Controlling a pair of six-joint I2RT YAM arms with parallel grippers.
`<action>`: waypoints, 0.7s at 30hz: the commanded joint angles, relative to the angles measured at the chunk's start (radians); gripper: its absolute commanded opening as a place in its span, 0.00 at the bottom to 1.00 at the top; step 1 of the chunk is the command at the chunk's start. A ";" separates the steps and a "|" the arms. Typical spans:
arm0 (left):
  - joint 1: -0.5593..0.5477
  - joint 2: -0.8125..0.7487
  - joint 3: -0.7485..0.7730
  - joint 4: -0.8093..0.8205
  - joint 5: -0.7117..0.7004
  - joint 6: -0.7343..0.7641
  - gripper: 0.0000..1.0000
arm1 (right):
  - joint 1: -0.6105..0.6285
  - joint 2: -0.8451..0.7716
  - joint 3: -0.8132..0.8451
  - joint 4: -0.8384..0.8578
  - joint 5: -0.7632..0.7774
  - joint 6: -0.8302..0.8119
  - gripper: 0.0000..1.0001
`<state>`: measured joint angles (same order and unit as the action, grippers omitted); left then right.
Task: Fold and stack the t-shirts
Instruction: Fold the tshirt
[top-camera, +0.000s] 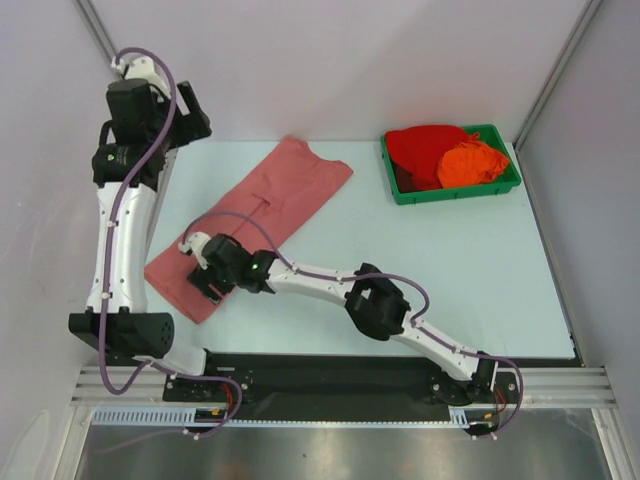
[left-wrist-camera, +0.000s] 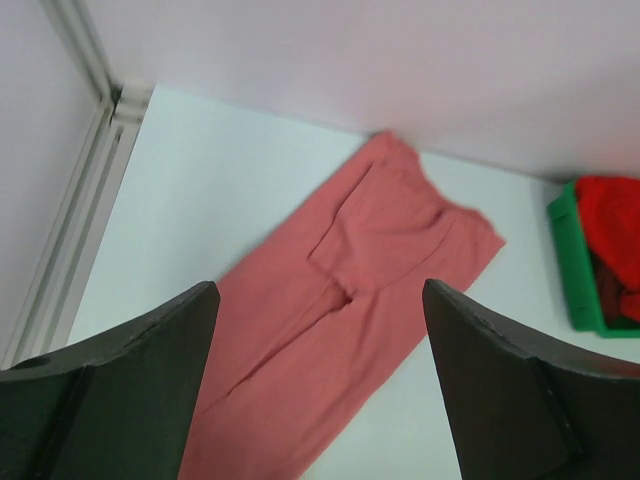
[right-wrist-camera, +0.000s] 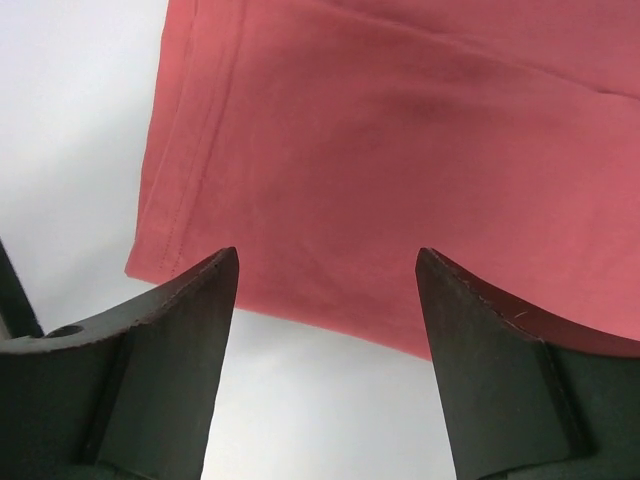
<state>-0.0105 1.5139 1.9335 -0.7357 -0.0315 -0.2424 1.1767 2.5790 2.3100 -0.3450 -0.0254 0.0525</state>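
The salmon t-shirt (top-camera: 270, 195) lies folded into a long strip, running diagonally from the table's far middle to the near left. My right gripper (top-camera: 203, 278) is open and empty just above its near end; in the right wrist view the gripper (right-wrist-camera: 328, 265) straddles the shirt's (right-wrist-camera: 400, 150) hem edge. My left gripper (top-camera: 192, 120) is open and empty, raised at the far left. In the left wrist view the gripper (left-wrist-camera: 320, 300) looks down the shirt (left-wrist-camera: 370, 270). The red t-shirt (top-camera: 425, 150) and the orange t-shirt (top-camera: 472, 165) lie bunched in the tray.
A green plastic tray (top-camera: 455, 192) stands at the far right and also shows in the left wrist view (left-wrist-camera: 570, 270). White walls with metal corner posts enclose the table on the back and sides. The right arm stretches across the near middle.
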 joint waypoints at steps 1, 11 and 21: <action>0.004 -0.009 -0.114 -0.048 -0.062 0.022 0.89 | 0.032 0.050 0.054 -0.072 0.067 -0.088 0.76; 0.050 -0.124 -0.376 0.012 -0.130 -0.014 0.88 | 0.066 0.050 0.005 -0.094 0.094 -0.131 0.73; 0.093 -0.155 -0.433 0.016 -0.067 -0.037 0.87 | 0.037 -0.046 -0.136 -0.081 0.073 -0.101 0.77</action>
<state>0.0772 1.4029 1.5017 -0.7422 -0.1223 -0.2630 1.2308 2.5908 2.2330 -0.3340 0.0349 -0.0345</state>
